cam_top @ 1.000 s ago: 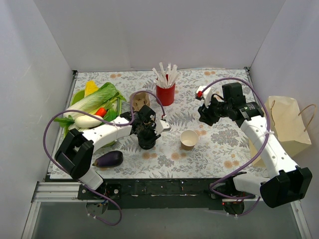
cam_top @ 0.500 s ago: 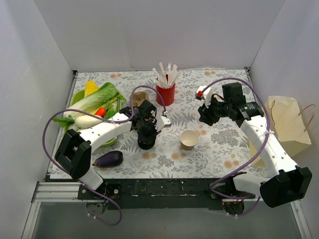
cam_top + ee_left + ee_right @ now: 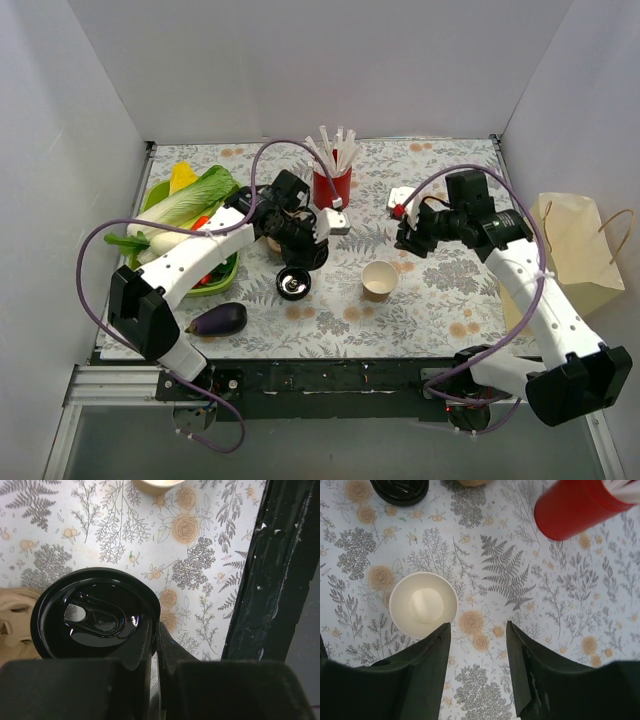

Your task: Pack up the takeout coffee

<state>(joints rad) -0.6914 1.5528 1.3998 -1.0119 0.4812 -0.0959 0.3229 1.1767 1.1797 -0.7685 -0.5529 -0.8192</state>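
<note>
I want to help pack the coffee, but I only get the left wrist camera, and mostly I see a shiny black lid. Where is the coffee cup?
Observer: The kraft paper cup stands upright on the table, to the right of the black lid and apart from it.
Operator: Does it have a cover on?
Observer: No. The right wrist view looks straight down into its open top.
Operator: Is there a bag anywhere?
Observer: Yes, a brown paper bag with handles sits just past the table's right edge.
</note>
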